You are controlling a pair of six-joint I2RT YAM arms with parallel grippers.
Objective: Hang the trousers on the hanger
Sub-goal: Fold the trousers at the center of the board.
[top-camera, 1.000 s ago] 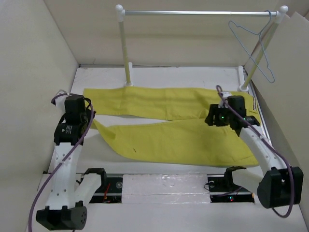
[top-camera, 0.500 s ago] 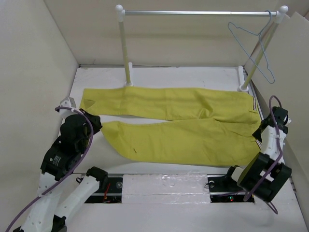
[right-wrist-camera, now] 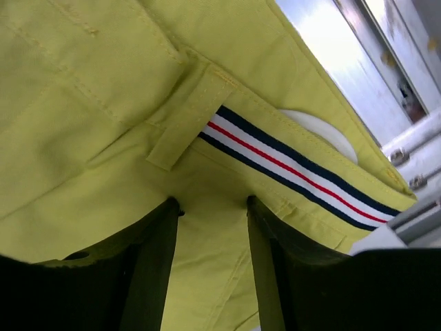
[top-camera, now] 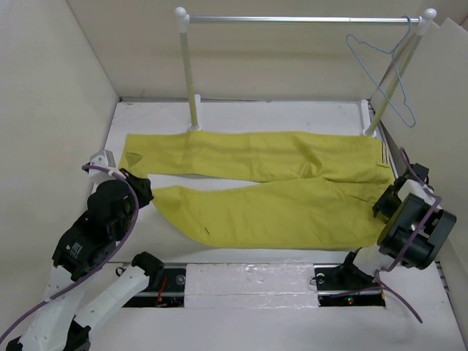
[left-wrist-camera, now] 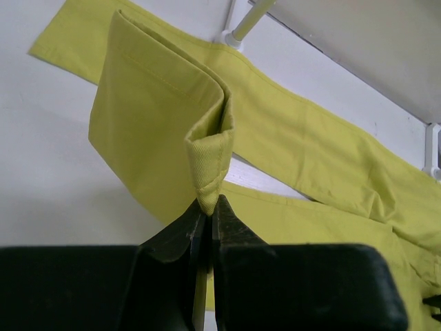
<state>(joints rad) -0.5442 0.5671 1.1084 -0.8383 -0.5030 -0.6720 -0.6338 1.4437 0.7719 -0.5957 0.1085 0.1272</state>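
Left wrist view: trousers (left-wrist-camera: 158,117) cuff pinched inside the left claw (left-wrist-camera: 207,210).

Bright, even, diffuse light from above, slight warm cast. Overhead view sharp, only soft faint shadows on the table (top-camera: 292,117), mild glare on the shiny strip (top-camera: 248,278) at its near edge. Left gripper (left-wrist-camera: 207,207) is a black out-of-focus mass, trousers (left-wrist-camera: 158,117) beyond it crisp. Right gripper (right-wrist-camera: 211,201) dark and soft, metal frame (right-wrist-camera: 331,34) top right blown out white
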